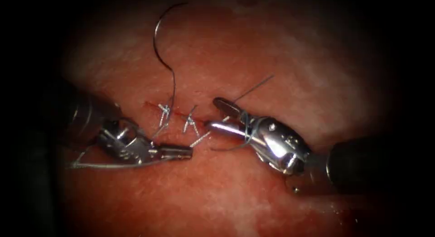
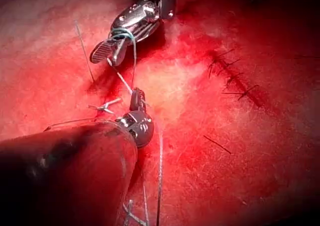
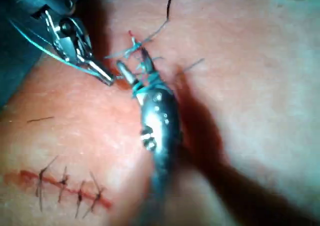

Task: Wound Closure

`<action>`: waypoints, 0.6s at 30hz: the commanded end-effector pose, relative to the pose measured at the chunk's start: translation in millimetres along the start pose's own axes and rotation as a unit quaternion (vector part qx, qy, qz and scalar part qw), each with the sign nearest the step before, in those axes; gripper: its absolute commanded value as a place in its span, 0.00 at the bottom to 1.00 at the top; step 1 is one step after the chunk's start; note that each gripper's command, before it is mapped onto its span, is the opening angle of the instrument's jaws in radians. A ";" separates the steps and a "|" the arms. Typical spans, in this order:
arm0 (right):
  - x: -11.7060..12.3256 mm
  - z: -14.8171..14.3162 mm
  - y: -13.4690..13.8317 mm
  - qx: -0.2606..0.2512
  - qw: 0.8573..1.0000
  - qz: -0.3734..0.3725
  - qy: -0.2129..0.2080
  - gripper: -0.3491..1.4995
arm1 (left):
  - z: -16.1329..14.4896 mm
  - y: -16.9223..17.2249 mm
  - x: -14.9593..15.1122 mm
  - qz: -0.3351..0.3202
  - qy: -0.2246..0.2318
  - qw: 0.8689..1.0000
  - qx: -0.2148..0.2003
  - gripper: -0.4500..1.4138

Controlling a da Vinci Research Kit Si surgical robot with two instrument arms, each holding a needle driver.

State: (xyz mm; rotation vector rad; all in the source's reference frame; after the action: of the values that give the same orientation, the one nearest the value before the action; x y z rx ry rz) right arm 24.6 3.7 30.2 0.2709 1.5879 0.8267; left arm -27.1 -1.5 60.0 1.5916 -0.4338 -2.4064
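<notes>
L hand (image 1: 183, 151), lower left of centre in the endoscope view, is pressed together, tip pointing right. A thread (image 1: 165, 60) strand runs from its tip up-right toward the cut (image 1: 190, 119), so it seems to be pinching thread, though the exact grip point is hard to make out. Another pale strand trails left beneath its body.

R hand (image 1: 216, 113), right of centre, is spread: one jaw up toward the centre, the other lower and pointing left at the cut. Thread is looped around both jaws near the hinge, w/ a free strand going up-right and a thin curved piece below the lower jaw. Nothing is pinched between the jaws. That curved piece is thread, not the needle.

Tissue (image 1: 272, 55) is pink-red, w/ the cut running across the centre, a bit of red fluid (image 1: 149, 103) at its left end. Two knots w/ short cut ends (image 1: 164, 111) sit on the cut between the hands. A thread runs from the left knot up to the curved needle in the upper left of the frame.

L wrist view: an older stitched line (image 2: 235, 78) w/ dark stitches.
</notes>
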 end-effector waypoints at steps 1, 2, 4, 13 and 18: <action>-1.6 -0.5 -0.6 -0.013 1.000 0.012 -0.001 0.44 | 0.6 1.3 0.5 -0.003 0.001 1.000 -0.001 0.00; -1.8 -0.8 -0.4 -0.023 0.999 0.023 -0.001 0.44 | 0.7 1.2 0.8 -0.004 0.002 1.000 -0.002 0.00; -2.1 -1.2 -0.2 -0.041 0.999 0.033 0.000 0.44 | 1.1 1.1 1.4 -0.006 0.003 1.000 -0.002 0.00; -3.4 -2.9 0.4 -0.109 0.991 0.083 0.001 0.44 | 1.9 -0.7 4.1 -0.016 0.011 1.000 -0.005 0.00; -3.8 -4.4 1.3 -0.152 0.983 0.099 -0.005 0.44 | 2.0 -1.8 5.3 -0.014 0.012 1.000 -0.005 0.00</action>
State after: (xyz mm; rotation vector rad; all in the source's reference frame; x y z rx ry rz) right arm 20.3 2.1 33.6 0.2079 1.4172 1.2100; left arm -30.6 -0.3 55.0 1.6290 -0.4028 -2.4013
